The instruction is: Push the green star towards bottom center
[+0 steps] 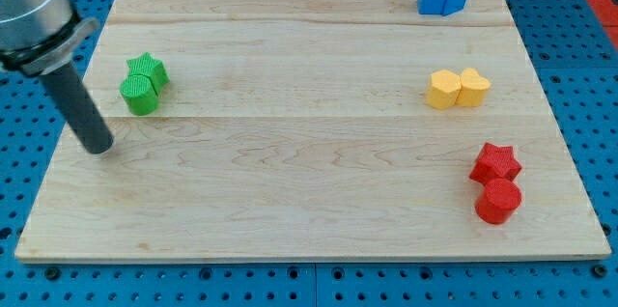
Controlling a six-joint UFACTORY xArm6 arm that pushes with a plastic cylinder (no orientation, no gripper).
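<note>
Near the view's left edge, our gripperless tip (99, 145) rests beside the light, rigid green star block (147, 69), best pushed from above-left.

Board (309, 133) pale wood, visible grain, smooth matt finish, green star (148, 69) matt plastic-looking, red cylinder (498, 201) matt with slight sheen, rod (82, 114) dark, matt, smooth, blue perforated surface (599, 75) around board

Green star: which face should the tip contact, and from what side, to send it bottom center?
No grip possible, only a push. Contact the green star on its upper-left points, coming from the view's top left, so it heads down and right. The green cylinder touches its lower side and would likely get shoved along. My tip now sits below-left of both, so it probably must circle round first.
</note>
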